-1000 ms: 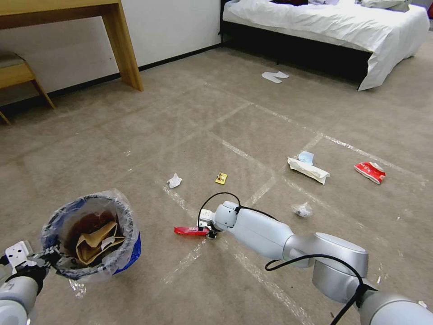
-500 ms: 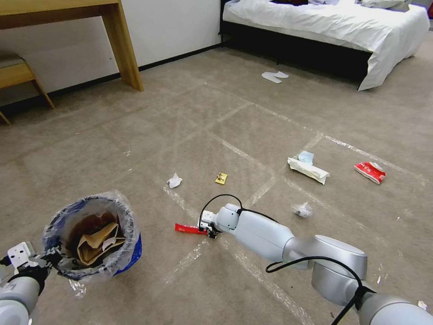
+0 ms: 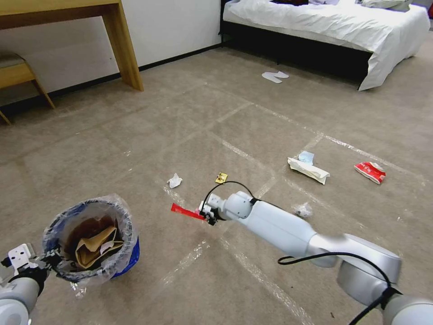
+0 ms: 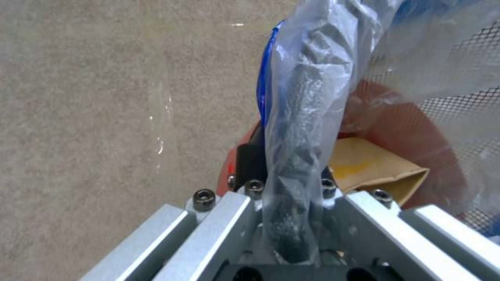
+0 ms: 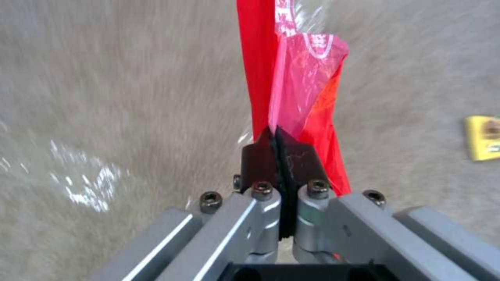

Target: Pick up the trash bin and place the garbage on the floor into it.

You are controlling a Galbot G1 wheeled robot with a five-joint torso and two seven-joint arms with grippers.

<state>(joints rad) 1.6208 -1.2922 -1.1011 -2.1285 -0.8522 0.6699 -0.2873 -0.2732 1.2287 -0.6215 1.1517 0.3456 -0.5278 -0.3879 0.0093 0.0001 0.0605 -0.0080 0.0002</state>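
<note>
The trash bin, a blue bucket lined with a clear bag, hangs at the lower left with my left gripper shut on its rim. A brown paper bag lies inside it. My right gripper is shut on one end of the red wrapper strip, held just above the carpet. Garbage on the floor: a white tissue, a tiny yellow wrapper, a white packet with a blue mask, a red-white packet and a crumpled wad.
A wooden desk leg and a stool stand at the far left by the wall. A bed with white sheets fills the far right, white slippers before it. Open carpet lies between bin and wrapper.
My right gripper has risen off the carpet and moved away from me, lifting the red wrapper strip with it. The bin in the left gripper has barely shifted.
</note>
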